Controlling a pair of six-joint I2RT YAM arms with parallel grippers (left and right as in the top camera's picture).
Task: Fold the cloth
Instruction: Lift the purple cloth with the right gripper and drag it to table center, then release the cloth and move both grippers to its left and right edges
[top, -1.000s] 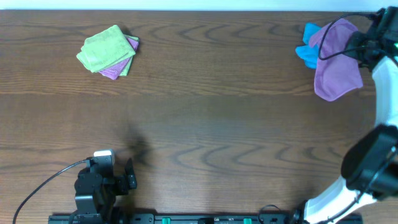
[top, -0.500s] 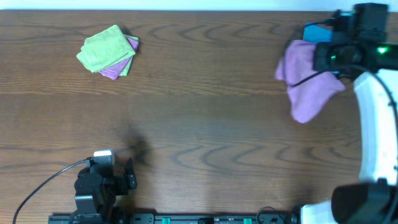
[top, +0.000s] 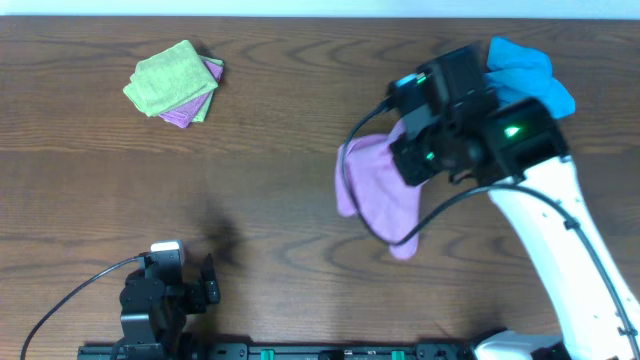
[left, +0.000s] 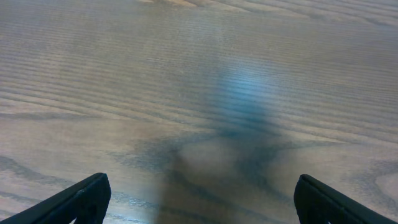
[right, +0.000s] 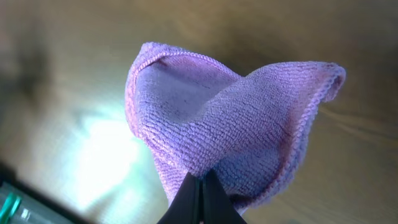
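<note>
The lilac-purple cloth (top: 378, 195) hangs bunched from my right gripper (top: 432, 150) above the middle right of the table. In the right wrist view the cloth (right: 236, 127) droops in loose folds from my shut fingertips (right: 200, 186), which pinch its edge. My left gripper (top: 205, 282) rests low at the front left of the table. In the left wrist view its fingers (left: 199, 202) are spread wide with only bare wood between them.
A bright blue cloth (top: 525, 75) lies at the back right, partly under the right arm. A folded lime-green cloth (top: 168, 80) sits on a folded purple cloth (top: 190, 112) at the back left. The table (top: 280, 180) is dark wood.
My right arm has swung left and forward from the back right corner, carrying the purple cloth off the blue cloth to the table's middle right. The left arm has not moved.
</note>
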